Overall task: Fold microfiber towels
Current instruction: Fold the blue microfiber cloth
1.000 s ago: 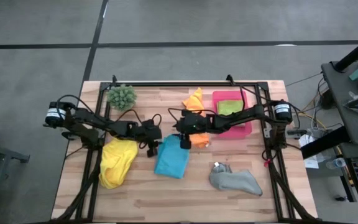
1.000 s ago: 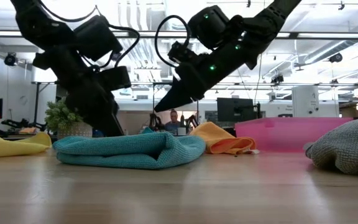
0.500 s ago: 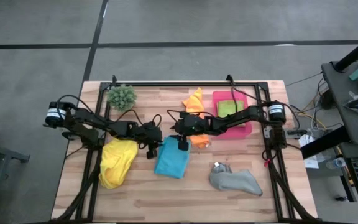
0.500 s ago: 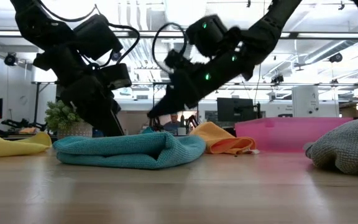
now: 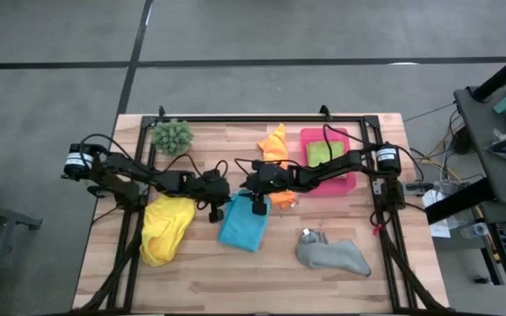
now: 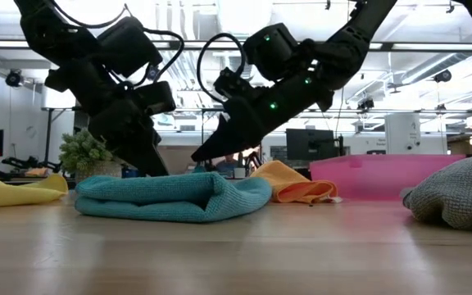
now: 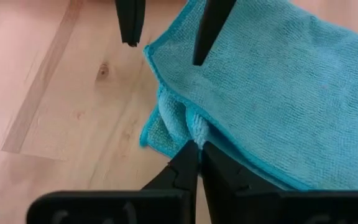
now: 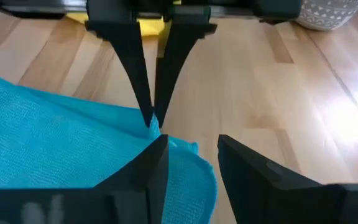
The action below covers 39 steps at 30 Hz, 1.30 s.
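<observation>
The blue towel (image 5: 242, 225) lies folded on the table's middle. My left gripper (image 5: 215, 211) is shut on its left edge; it also shows in the left wrist view (image 7: 199, 155). My right gripper (image 5: 257, 205) is open just above the towel's far part, one finger over the cloth and one over bare wood (image 8: 191, 155); I cannot tell whether it touches. The yellow towel (image 5: 166, 229) lies crumpled at the left and the grey towel (image 5: 332, 255) at the near right. The orange towel (image 5: 276, 149) lies at the far middle. The lime green towel (image 5: 325, 151) lies in the pink tray. My left gripper pinches the blue towel's left edge (image 7: 193, 132), near a corner, between its two fingers. More than one layer shows at that spot. The fingers slant down from the table's left side. The towel lies on the table, its edge raised a little at the fingers.
A pink tray (image 5: 348, 183) stands at the far right and a spiky green plant (image 5: 172, 134) at the far left. A black frame (image 5: 262, 117) runs around the table's edges. Bare wood lies at the table's near edge.
My right gripper has come down and toward the table's left, closer to the blue towel's corner beside my left gripper. It has stayed open.
</observation>
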Motion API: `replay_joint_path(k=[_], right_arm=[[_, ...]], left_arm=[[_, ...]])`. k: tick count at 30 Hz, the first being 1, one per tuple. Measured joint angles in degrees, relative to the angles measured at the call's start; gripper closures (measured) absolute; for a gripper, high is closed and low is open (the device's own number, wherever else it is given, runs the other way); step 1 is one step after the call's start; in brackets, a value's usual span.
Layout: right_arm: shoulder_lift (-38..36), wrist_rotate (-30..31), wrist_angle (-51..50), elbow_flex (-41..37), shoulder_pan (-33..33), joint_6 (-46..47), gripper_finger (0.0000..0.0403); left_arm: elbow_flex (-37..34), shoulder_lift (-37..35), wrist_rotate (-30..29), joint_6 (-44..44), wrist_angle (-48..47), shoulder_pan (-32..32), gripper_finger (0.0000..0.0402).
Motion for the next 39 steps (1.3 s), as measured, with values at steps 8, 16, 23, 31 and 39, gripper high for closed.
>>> replay_joint_path(k=[8, 16, 23, 31, 39], right_arm=[[0.4, 0.5, 0.3, -0.2, -0.2, -1.4, 0.0309], [3.5, 0.6, 0.3, -0.2, -0.5, -1.5, 0.0347], [2.5, 0.7, 0.7, -0.2, -0.1, -4.0, 0.0393], [0.3, 0.7, 1.4, -0.2, 1.1, -6.0, 0.0394], [0.0, 7.6, 1.3, -0.2, 2.0, -7.3, 0.0394]], left_arm=[[0.0, 0.0, -3.3, 0.0, 1.0, 0.0, 0.0400], [0.0, 0.0, -3.6, 0.0, 1.1, 0.0, 0.0401], [0.0, 0.0, -4.3, 0.1, 1.3, 0.0, 0.0401], [0.0, 0.0, -11.3, 0.2, 3.6, 0.0, 0.0401], [0.0, 0.1, -12.1, 0.5, 4.3, 0.1, 0.0401]])
